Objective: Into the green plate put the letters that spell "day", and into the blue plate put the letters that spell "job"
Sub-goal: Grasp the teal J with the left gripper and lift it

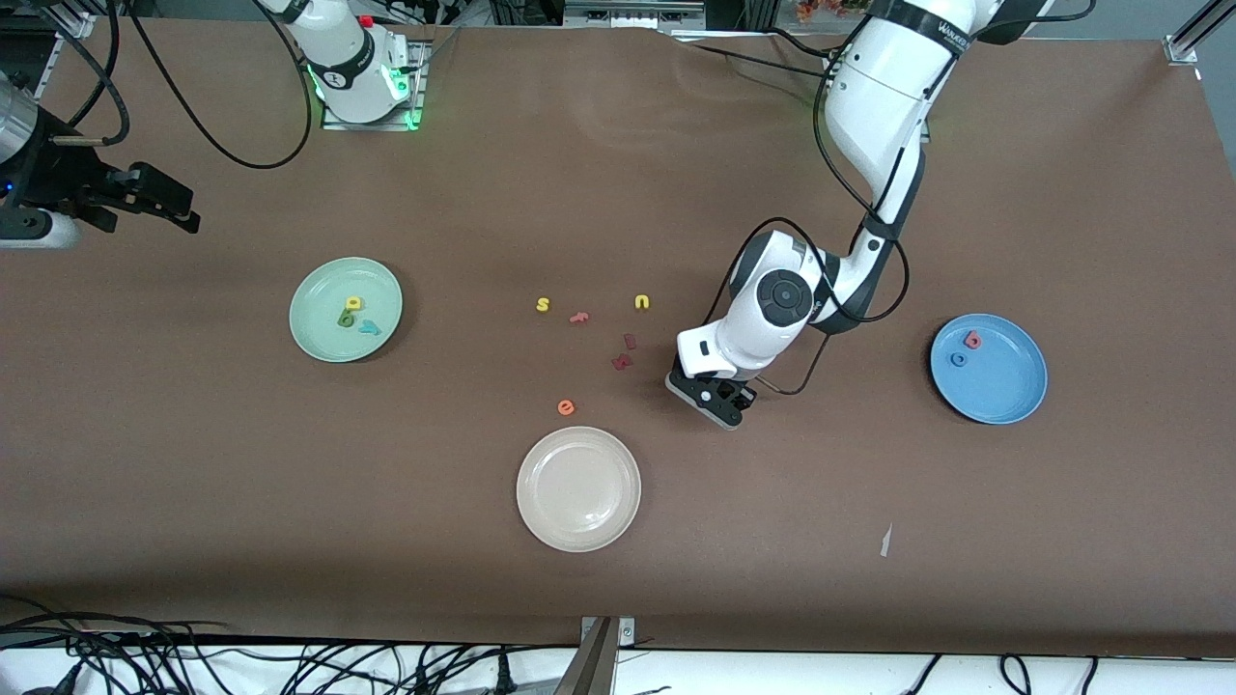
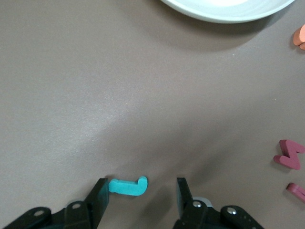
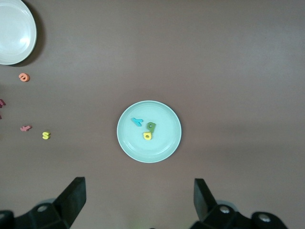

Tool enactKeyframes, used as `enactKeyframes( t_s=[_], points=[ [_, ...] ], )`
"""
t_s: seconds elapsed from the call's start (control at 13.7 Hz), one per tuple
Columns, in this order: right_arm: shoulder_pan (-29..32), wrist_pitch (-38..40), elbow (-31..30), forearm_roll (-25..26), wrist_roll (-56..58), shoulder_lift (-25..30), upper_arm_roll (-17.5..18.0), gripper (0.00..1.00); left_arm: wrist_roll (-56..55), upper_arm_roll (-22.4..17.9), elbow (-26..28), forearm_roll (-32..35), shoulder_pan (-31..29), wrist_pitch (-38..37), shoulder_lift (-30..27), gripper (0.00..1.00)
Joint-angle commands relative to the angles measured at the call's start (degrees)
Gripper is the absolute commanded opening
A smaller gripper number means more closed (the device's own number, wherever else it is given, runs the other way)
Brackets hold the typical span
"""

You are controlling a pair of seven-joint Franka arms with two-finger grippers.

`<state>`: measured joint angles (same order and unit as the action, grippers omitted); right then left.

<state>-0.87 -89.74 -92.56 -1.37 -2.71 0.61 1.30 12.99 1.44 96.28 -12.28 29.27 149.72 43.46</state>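
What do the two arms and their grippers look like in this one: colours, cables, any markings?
Both arms have glossy white rounded shells with black joints. The left arm carries grey lettering near its top, a round dark grey cap at the wrist and black cables looping alongside. Its left gripper is black with flat fingers and silver screws. The right arm's base glows green; the right gripper is likewise black.

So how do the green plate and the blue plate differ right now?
The green plate holds three letters: a yellow a, an olive d and a teal y. The blue plate holds only two, a red-pink b and a blue o. The green plate lies toward the right arm's end of the table, the blue plate toward the left arm's end. Both are round, shallow and look alike in size.
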Motion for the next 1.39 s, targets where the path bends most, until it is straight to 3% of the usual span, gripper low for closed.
enactKeyframes(
  t_s=[0.0,0.58,0.73,0.88,1.02,1.31],
  points=[
    [-0.5,0.5,0.0,0.2,-0.4,0.5,-0.4,1.0,-0.6,-0.9,-1.3,1.4,0.7,0.4,1.3,0.66],
    [-0.5,0.4,0.0,0.1,-0.4,0.5,-0.4,1.0,-0.5,-1.2,-1.2,1.4,0.7,0.4,1.3,0.64],
    [-0.5,0.4,0.0,0.0,-0.4,0.5,-0.3,1.0,-0.5,-1.2,-1.2,1.4,0.7,0.4,1.3,0.54],
    [-0.5,0.4,0.0,0.0,-0.4,0.5,-0.2,1.0,-0.2,-1.2,-1.2,1.4,0.7,0.4,1.4,0.26],
    [-0.5,0.4,0.0,0.0,-0.4,0.5,-0.2,1.0,-0.2,-1.2,-1.1,1.4,0.6,0.4,1.3,0.09],
    [-0.5,0.4,0.0,0.0,-0.4,0.5,-0.2,1.0,-0.2,-1.3,-0.9,1.6,0.0,-0.4,-0.2,0.04]
  ],
)
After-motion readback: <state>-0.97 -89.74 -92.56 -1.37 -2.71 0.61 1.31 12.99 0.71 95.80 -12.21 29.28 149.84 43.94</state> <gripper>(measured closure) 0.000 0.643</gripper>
